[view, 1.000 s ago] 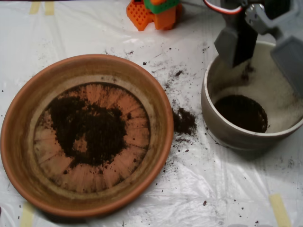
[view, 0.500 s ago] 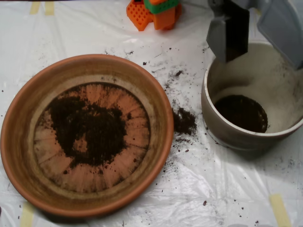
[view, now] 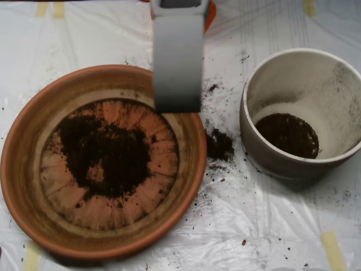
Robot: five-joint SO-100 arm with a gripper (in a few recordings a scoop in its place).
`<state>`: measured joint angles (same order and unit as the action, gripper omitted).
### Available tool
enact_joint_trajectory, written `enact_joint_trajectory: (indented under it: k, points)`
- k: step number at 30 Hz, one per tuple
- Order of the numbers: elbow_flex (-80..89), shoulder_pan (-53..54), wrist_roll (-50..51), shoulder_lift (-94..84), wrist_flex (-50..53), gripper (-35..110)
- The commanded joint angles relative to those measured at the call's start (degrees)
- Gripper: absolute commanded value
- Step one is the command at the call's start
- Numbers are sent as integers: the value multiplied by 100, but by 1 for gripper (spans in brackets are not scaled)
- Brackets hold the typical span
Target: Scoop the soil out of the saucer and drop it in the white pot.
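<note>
Soil (view: 107, 155) is lying mostly in the saucer (view: 22, 169), with some already sitting in the white pot (view: 333, 84); most transfer is remaining. The gripper (view: 177, 62) is hanging over the saucer's far rim, jaws fully open. Spilled soil (view: 219, 144) is littering the white plastic sheet (view: 254, 226) between the vessels.

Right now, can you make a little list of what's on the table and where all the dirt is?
saucer: big orange dish, left
soil: dark patch in the saucer's middle, ridged floor bare around it
pot: white, right, apart from the saucer
pot contents: dark soil at the bottom
spill: small soil heap on the plastic sheet, between saucer and pot
gripper: grey, over the saucer's top rim
</note>
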<state>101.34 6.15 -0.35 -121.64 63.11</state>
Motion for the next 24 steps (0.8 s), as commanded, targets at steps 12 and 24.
enact_joint_trajectory:
  k: [12,24]
  points:
    - [2241,1222,-132,185,-1362,45]
    - [1898,1652,-53,1512,-1310,45]
